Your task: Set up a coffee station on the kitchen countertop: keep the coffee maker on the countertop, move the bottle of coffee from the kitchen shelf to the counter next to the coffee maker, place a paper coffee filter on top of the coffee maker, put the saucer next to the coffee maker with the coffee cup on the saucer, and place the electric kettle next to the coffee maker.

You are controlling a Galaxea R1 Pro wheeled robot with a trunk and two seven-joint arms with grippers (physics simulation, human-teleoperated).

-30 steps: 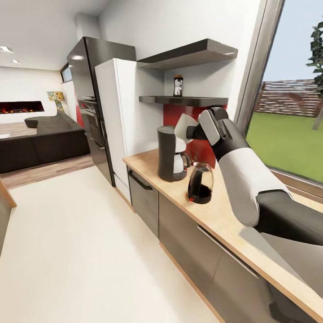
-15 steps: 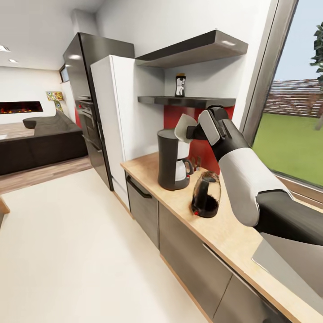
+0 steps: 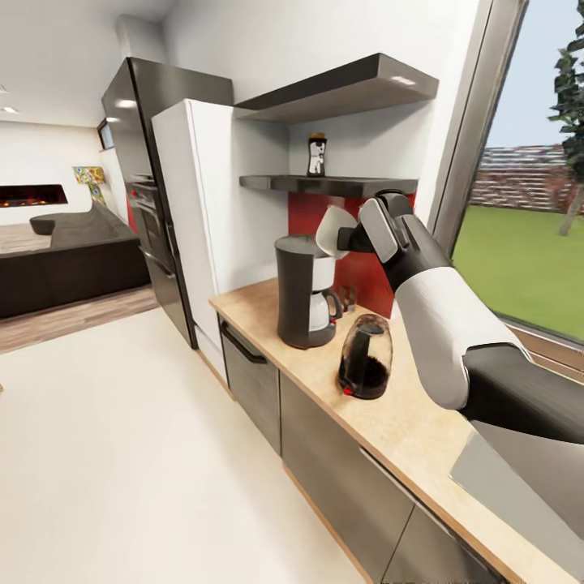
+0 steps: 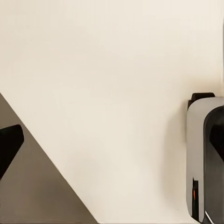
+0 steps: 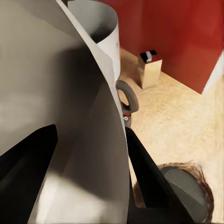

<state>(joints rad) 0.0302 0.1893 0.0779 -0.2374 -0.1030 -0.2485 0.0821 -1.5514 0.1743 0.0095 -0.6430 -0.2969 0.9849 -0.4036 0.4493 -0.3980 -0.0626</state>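
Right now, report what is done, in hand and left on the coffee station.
Done: the coffee maker and electric kettle stand side by side on the kitchen countertop. In hand: the right gripper holds the paper coffee filter above the maker. Left: the bottle of coffee remains on the kitchen shelf; saucer and cup unseen.

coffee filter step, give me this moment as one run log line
phase: carrying filter | right gripper: shut on paper coffee filter, above coffee maker | electric kettle: on countertop | bottle of coffee: on kitchen shelf
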